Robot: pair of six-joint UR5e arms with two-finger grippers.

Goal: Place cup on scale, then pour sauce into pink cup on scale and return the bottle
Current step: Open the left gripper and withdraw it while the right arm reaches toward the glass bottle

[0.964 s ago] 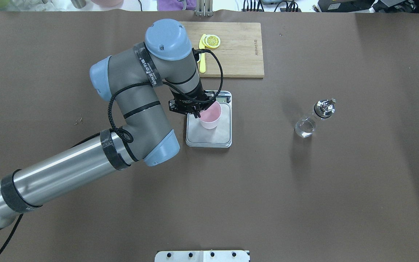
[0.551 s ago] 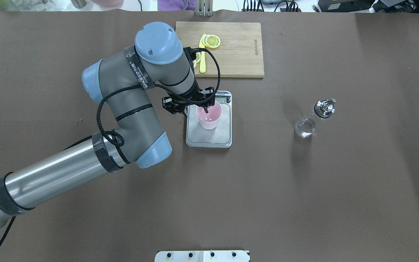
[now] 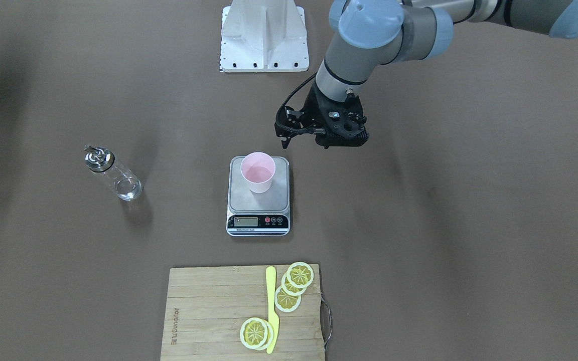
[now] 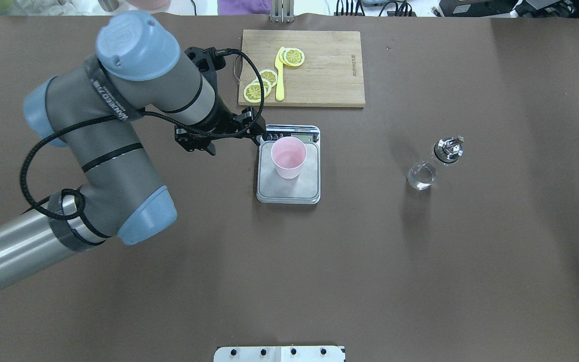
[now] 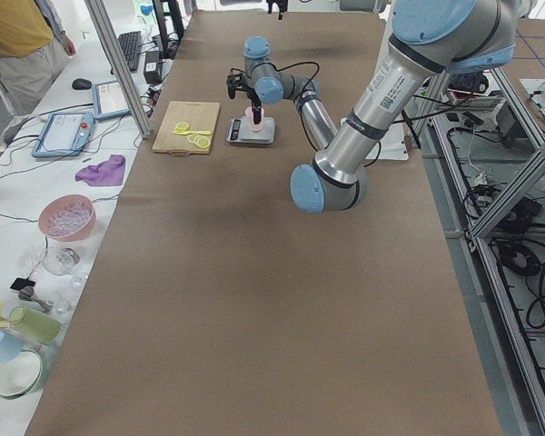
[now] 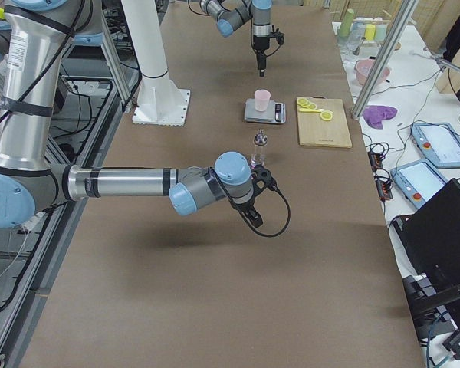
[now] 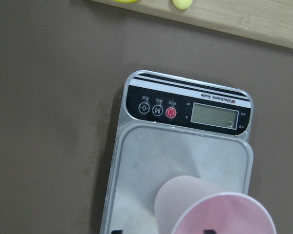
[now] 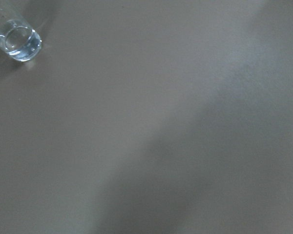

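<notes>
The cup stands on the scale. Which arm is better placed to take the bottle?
Right. The right tool hangs near the bottle, whose base shows in its wrist view. The left tool is by the scale, far off.

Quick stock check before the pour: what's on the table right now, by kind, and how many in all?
Pink cup: 1
Scale: 1
Glass bottle: 1
Cutting board: 1
Yellow knife: 1
Lemon slices: 5, as best I can tell, since some overlap
Total: 10
</notes>
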